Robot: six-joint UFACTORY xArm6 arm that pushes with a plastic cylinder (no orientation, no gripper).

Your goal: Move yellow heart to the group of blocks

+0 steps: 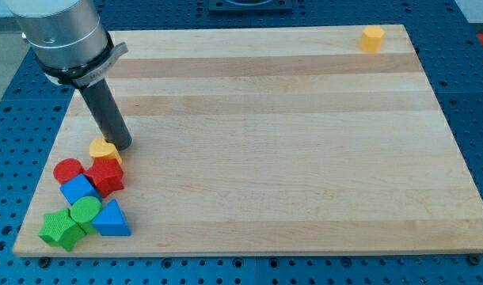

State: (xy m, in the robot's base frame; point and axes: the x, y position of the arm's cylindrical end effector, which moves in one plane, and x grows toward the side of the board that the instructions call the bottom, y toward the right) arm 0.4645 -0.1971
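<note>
The yellow heart (104, 150) lies at the view's lower left, touching the top of the group of blocks. My tip (121, 146) stands right beside it, at its upper right edge, touching or nearly touching it. The group holds a red cylinder (68, 170), a red star-like block (107, 175), a blue block (78, 191), a green cylinder (86, 212), a blue triangle (112, 219) and a green star-like block (60, 229).
A yellow hexagonal block (372, 38) sits alone at the view's top right corner of the wooden board (273, 134). The board's left edge runs close to the group.
</note>
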